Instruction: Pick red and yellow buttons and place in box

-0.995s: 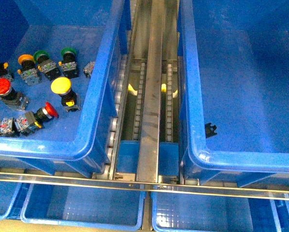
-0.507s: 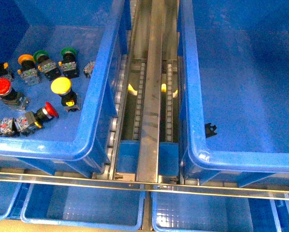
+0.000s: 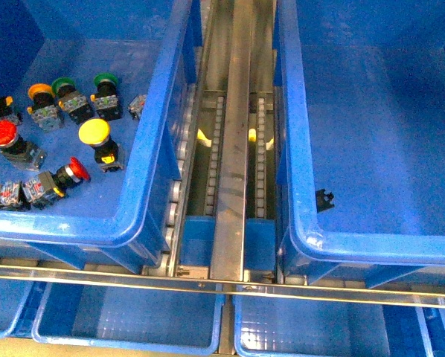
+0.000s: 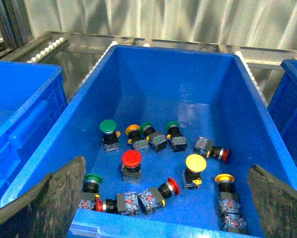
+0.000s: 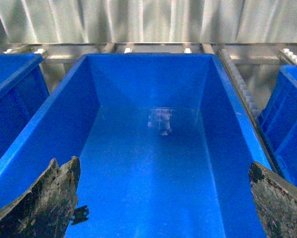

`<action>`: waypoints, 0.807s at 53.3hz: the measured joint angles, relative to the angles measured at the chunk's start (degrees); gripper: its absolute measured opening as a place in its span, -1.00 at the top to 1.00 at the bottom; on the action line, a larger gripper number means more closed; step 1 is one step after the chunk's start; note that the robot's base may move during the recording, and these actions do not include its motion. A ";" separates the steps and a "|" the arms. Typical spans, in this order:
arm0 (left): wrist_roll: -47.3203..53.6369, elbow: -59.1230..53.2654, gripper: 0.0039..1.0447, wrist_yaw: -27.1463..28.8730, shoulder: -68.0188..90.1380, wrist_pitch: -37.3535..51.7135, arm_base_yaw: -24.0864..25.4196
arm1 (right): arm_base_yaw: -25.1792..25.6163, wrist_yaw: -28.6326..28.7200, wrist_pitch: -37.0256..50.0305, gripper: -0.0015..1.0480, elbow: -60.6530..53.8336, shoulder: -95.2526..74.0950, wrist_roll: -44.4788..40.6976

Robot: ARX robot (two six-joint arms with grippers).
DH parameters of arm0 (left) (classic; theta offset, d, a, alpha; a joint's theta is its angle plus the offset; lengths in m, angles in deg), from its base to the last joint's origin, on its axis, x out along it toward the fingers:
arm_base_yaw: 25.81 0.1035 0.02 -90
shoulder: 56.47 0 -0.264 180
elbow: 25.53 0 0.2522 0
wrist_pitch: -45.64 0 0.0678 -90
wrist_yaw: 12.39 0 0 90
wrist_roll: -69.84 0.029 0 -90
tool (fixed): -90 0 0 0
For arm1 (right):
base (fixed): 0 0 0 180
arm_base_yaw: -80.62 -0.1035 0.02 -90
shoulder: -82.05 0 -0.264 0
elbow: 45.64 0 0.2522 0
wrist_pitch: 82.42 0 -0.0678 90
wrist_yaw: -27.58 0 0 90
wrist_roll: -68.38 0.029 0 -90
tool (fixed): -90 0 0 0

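1. Front view: neither arm shows. A red button (image 3: 1,134) and a yellow button (image 3: 94,132) stand at the far left of the frame in the left bin (image 3: 149,134), mixed in with green buttons (image 3: 103,79). The box (image 3: 371,247) fills the right half and holds only a small black piece (image 3: 324,198).
2. Left wrist view: the left gripper (image 4: 164,168) hangs over the left bin's near rim with its jaws wide apart, framing the pile. I'd say it is placed there to pick a target. The upright red and yellow caps at centre frame look the easiest to take.
3. Right wrist view: the right gripper (image 5: 161,171) hangs over the box, jaws apart and empty. Nothing looks delivered yet.
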 joint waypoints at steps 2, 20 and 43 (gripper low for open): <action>0.02 0.00 -0.86 0.00 0.00 0.00 0.00 | 0.00 0.00 0.00 -0.88 0.00 0.00 0.00; -36.35 26.86 -0.86 29.70 41.75 -26.51 -16.46 | 0.00 0.04 0.00 -0.88 0.00 0.00 0.00; -25.46 42.66 -0.86 9.20 80.96 -4.96 -0.74 | 0.00 0.00 0.00 -0.88 0.00 0.00 0.00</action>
